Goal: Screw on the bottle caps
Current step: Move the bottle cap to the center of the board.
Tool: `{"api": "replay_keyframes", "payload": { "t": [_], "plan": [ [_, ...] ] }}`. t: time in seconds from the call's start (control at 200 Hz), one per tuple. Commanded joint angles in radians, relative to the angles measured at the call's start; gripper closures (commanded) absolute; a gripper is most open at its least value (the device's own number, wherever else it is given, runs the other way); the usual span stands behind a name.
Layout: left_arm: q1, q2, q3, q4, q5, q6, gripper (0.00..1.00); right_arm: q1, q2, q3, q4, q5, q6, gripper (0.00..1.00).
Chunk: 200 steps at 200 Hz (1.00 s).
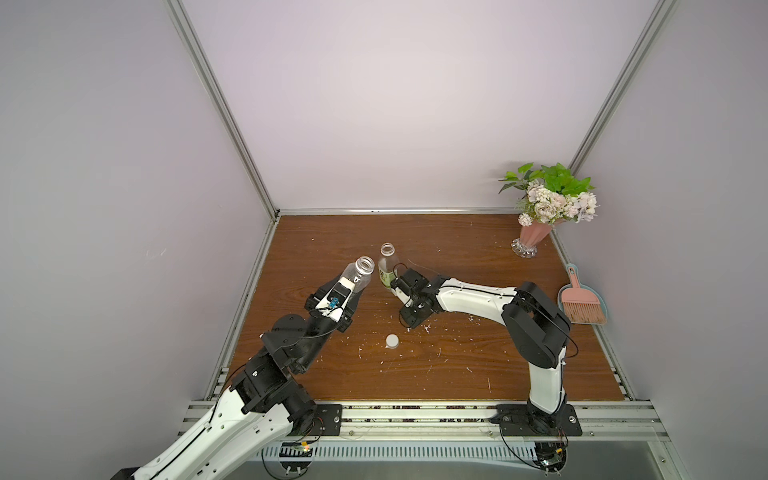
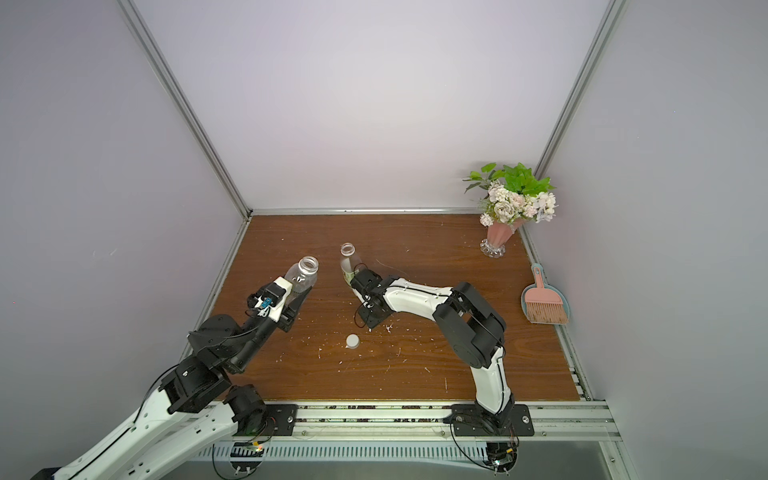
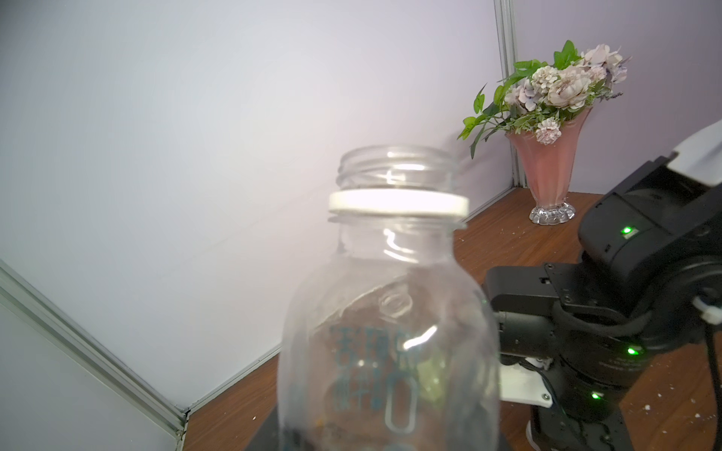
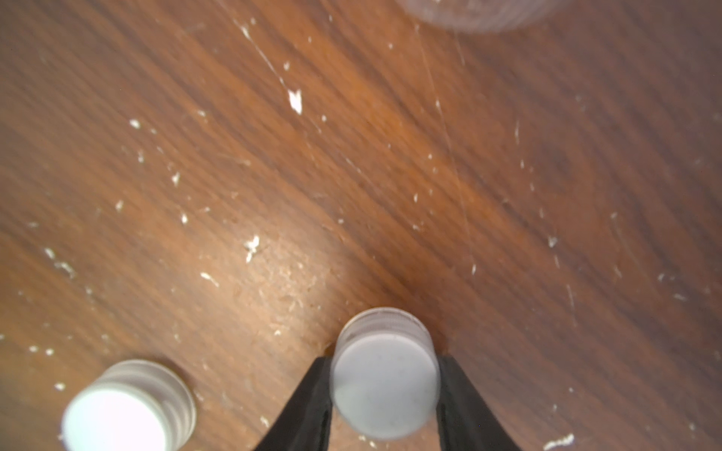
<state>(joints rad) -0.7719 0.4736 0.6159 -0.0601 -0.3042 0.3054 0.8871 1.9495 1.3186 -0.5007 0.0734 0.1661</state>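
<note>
Bottle caps (image 1: 392,340) are plain white, round and ribbed: one cap (image 4: 385,390) sits on the tabletop (image 4: 508,195) with the right fingers (image 4: 304,410) close against both sides, though I cannot tell whether they pinch it, the other cap (image 4: 125,414) nearby. The left fingers (image 2: 300,302) clamp the bare bottle (image 3: 390,332), tilted in the air, its bluish print unreadable; the green-labelled bottle (image 1: 386,272) stands upright, open-mouthed, label illegible.

1. Your left arm (image 1: 216,419) and right arm (image 1: 473,297) wear white shells with black joints.
2. Thin black cables (image 1: 400,318) loop at the wrists.
3. Green lights (image 3: 627,230) dot the right arm's black housings.
</note>
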Motion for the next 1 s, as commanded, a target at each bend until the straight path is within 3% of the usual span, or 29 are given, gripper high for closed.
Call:
{"api": "replay_keyframes", "payload": {
  "t": [0.0, 0.52, 0.821, 0.996],
  "plan": [
    [0.010, 0.000, -0.001, 0.011, -0.012, -0.009, 0.99, 0.005, -0.047, -0.029, -0.031, -0.005, 0.018, 0.59],
    [0.011, 0.012, 0.002, 0.013, -0.003, -0.011, 0.99, -0.002, -0.179, -0.195, -0.035, 0.055, 0.077, 0.61],
    [0.011, 0.038, 0.005, 0.019, 0.023, -0.021, 0.99, -0.090, -0.274, -0.320, -0.044, 0.101, 0.147, 0.56],
    [0.012, 0.073, 0.005, 0.034, 0.048, -0.028, 0.99, -0.160, -0.300, -0.356, -0.023, 0.062, 0.149, 0.52]
  ]
}}
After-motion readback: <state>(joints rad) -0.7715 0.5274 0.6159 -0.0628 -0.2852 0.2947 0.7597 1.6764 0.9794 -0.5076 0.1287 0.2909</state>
